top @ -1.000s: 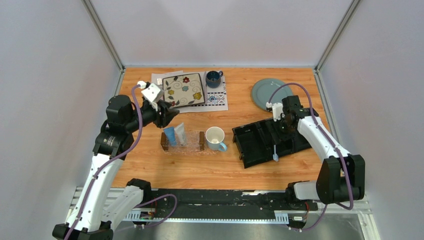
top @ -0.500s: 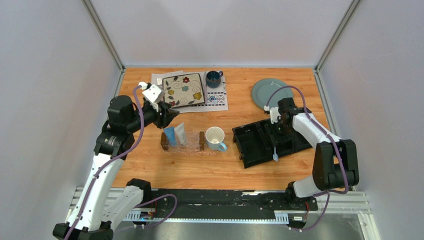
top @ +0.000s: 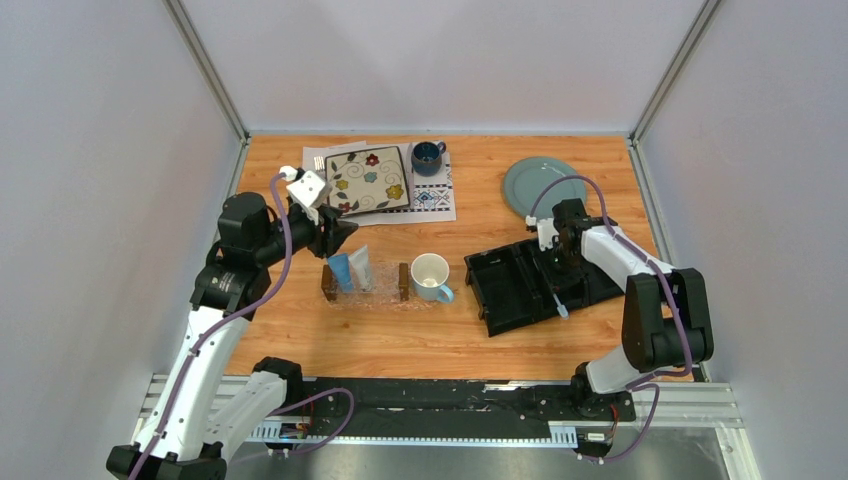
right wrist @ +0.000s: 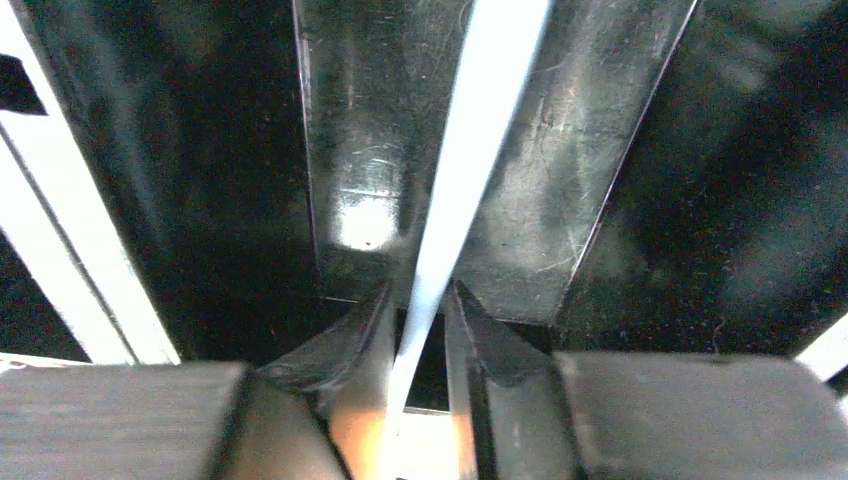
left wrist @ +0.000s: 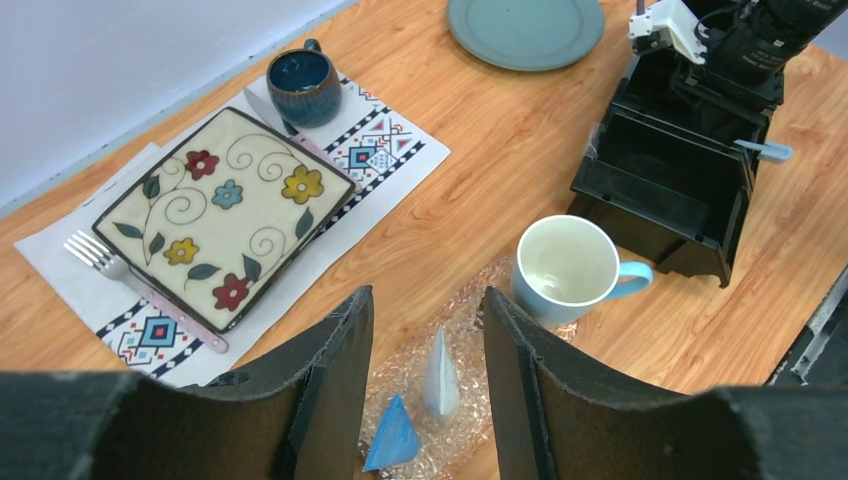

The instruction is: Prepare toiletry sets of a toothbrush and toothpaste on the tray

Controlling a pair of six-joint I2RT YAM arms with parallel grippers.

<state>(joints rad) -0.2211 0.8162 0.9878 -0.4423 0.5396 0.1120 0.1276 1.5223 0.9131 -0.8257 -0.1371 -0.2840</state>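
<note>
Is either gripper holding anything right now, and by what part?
The right gripper is shut on the toothbrush, pinching its neck close to the brush head. The left gripper is open and holds nothing.

Tabletop tally: two tubes, a blue tube [top: 341, 271] and a whitish tube [top: 361, 266]; one toothbrush [top: 558, 300]; one tray [top: 329, 283]; two mugs, a white mug [top: 430, 276] and a dark blue mug [top: 427, 156]; two plates, a floral plate [top: 368, 179] and a grey-green plate [top: 536, 186]; one black organizer [top: 500, 285]; one fork [left wrist: 95, 252].

The wooden table [top: 400, 340] carries a placemat [top: 437, 201], tray [top: 404, 282], white mug [top: 431, 276], black organizer [top: 505, 287] and grey plate [top: 520, 186].
</note>
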